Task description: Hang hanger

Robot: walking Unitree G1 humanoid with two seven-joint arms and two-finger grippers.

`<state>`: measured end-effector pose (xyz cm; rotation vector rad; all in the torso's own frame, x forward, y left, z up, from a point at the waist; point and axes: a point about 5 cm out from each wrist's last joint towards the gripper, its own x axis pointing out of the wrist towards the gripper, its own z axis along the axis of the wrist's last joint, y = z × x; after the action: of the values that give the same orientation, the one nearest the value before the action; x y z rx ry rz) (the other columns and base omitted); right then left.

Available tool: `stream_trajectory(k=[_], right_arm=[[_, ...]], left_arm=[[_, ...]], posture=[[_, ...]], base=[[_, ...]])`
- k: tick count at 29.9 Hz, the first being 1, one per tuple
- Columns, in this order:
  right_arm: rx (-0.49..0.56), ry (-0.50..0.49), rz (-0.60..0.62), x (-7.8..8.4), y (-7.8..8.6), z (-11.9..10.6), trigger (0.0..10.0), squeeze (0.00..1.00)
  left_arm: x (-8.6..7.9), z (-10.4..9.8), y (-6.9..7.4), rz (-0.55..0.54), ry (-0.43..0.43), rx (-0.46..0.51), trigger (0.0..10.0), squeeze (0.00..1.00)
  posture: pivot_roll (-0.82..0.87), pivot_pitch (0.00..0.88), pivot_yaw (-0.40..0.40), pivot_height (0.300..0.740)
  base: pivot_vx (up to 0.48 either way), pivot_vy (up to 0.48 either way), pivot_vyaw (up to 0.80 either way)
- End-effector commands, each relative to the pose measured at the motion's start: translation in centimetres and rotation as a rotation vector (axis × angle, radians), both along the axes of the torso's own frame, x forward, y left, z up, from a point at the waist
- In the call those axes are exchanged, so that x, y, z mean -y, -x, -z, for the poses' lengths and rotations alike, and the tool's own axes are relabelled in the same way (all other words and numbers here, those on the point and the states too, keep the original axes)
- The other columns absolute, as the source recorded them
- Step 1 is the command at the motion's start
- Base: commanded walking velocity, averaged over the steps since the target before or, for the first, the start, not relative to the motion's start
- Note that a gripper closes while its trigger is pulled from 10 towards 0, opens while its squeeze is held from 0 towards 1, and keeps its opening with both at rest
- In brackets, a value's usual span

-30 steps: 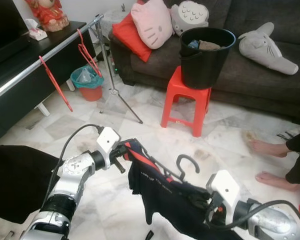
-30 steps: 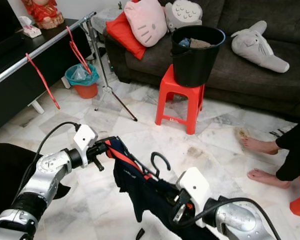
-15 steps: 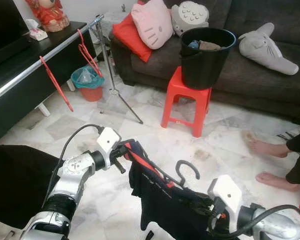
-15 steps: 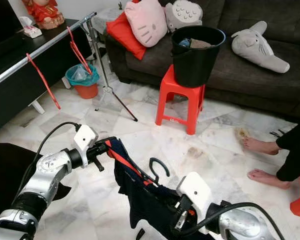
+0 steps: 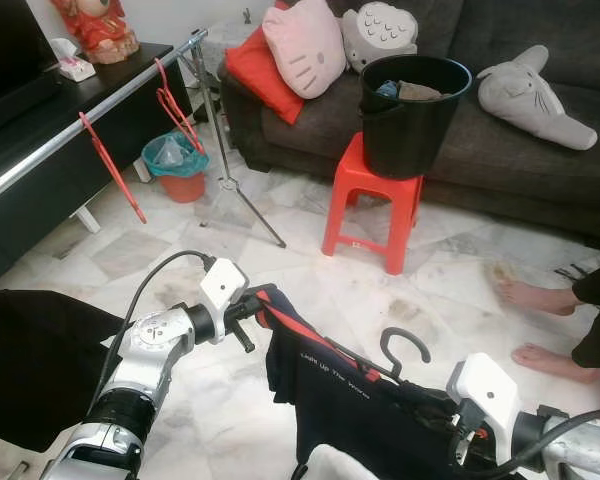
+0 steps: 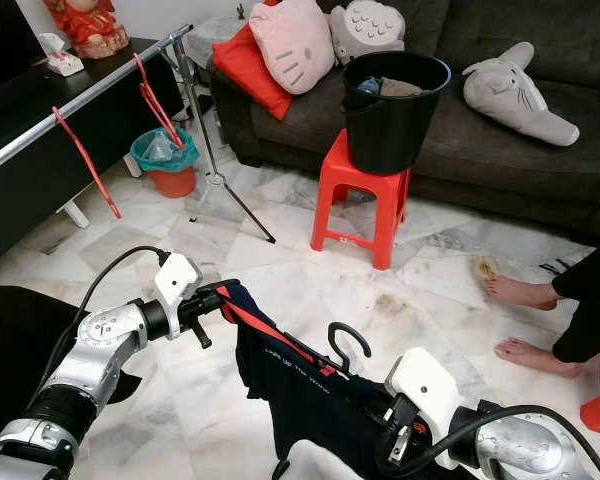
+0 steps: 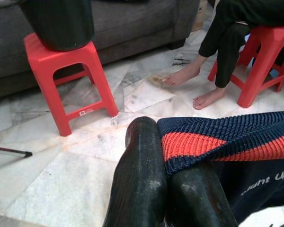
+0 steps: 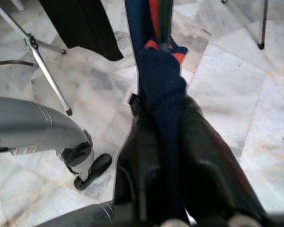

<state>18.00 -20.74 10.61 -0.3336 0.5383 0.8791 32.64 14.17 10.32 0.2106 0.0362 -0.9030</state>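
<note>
Marble floor [image 5: 310,290]: both grippers (arms outstretched) clamp shirt [image 5: 350,400].

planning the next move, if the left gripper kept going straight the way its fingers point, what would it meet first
Judging by its wrist view, the left gripper, shut on the navy and red shirt, points over bare marble floor toward the dark sofa; depth is unclear.
</note>
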Motion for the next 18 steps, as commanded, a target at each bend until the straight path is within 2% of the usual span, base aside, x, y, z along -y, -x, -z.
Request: stream_trajectory(k=[1, 4, 5, 9, 11, 13, 18], right_arm=[[-0.061, 0.076, 0.037, 1.6, 0.6, 1.2, 10.0, 0.00], [-0.081, 0.079, 0.035, 1.9, 0.8, 1.6, 10.0, 0.00], [-0.098, 0.063, 0.026, 1.8, 1.1, 1.9, 10.0, 0.00], [-0.116, 0.049, 0.016, 1.6, 1.5, 2.2, 10.0, 0.00], [-0.107, 0.027, -0.006, 1.4, 1.6, 2.2, 10.0, 0.00], [-0.073, -0.048, -0.052, 0.3, 1.6, 1.3, 10.0, 0.00], [-0.033, -0.079, -0.074, -0.4, 1.4, 0.6, 10.0, 0.00]], left_arm=[[-1.0, -1.5, -0.6, -0.047, 0.040, 0.045, 10.0, 0.00], [-0.9, -2.1, -0.7, -0.044, 0.081, 0.044, 10.0, 0.00], [-0.8, -2.6, -0.9, -0.047, 0.130, 0.040, 10.0, 0.00], [-0.8, -3.3, -1.1, -0.047, 0.183, 0.040, 10.0, 0.00], [-0.7, -3.5, -1.1, -0.044, 0.191, 0.039, 10.0, 0.00], [-0.7, -3.6, -1.1, -0.040, 0.185, 0.036, 10.0, 0.00], [-0.5, -3.3, -0.9, -0.031, 0.175, 0.023, 10.0, 0.00]], posture=[[-0.07, 0.074, 0.077, 0.740], [-0.07, 0.074, 0.077, 0.740], [-0.07, 0.074, 0.077, 0.740], [-0.06, 0.074, 0.078, 0.740], [-0.06, 0.074, 0.079, 0.740], [-0.07, 0.074, 0.080, 0.740], [-0.06, 0.074, 0.080, 0.740]], base=[[0.000, 0.000, 0.00], [0.000, 0.000, 0.00], [0.000, 0.000, 0.00], [0.000, 0.000, 0.00], [0.000, 0.000, 0.00], [0.000, 0.000, 0.00], [0.000, 0.000, 0.00]])
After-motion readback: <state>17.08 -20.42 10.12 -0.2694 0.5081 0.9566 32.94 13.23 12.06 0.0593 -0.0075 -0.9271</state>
